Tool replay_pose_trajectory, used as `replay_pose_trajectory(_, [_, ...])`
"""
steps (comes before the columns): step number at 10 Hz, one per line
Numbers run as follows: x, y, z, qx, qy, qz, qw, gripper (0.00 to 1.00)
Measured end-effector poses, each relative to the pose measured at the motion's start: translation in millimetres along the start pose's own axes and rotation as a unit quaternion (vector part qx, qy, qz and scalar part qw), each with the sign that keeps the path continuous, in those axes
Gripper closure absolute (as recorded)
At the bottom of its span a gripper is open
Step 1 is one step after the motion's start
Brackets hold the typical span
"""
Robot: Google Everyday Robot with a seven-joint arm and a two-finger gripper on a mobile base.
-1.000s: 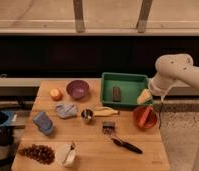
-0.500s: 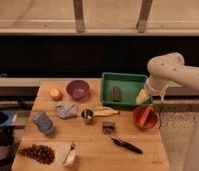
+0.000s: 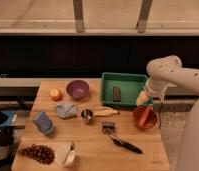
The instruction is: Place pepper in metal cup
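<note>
Pepper (image 3: 146, 116) looks like it's lying inside the orange bowl (image 3: 135, 120) on the right side of the table (image 3: 88, 145). It's nearly the same colour as the bowl, so take that as my best read. All I can make out is a slim reddish streak that seems to run diagonally, low-left to high-right.

The gripper (image 3: 142, 99) hangs just above the bowl's back edge, right at the front right corner of the green tray (image 3: 130, 80). So the pepper sits just in front of it and a bit lower, basically straight down and slightly toward the camera. The claw is wide open, but I can't tell whether it's holding anything. There's only one arm, so no question of which is nearer.

The metal cup (image 3: 86, 116) is well off to the left of the bowl, about mid-table. A yellowish thing (image 3: 106, 111) lies just beside it on the bowl side. My guess is the grab would want the claw turned across that diagonal, then a long carry leftward over the yellowish thing.

Brands or writing: nothing I can read anywhere.
</note>
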Motion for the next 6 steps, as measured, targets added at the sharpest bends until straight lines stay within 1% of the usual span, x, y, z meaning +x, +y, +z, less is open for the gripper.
replay_pose_trajectory(2, [-2,1,11,-0.009,0.005,0.004,0.9999,0.2])
replay_pose_trajectory(3, [-3,1,21,-0.013,0.01,0.005,0.9998,0.2])
replay_pose_trajectory(5, [-3,0,36,-0.014,0.021,0.008,0.9997,0.2])
replay_pose_trajectory(6, [-3,0,45,-0.011,0.031,0.009,0.9994,0.2])
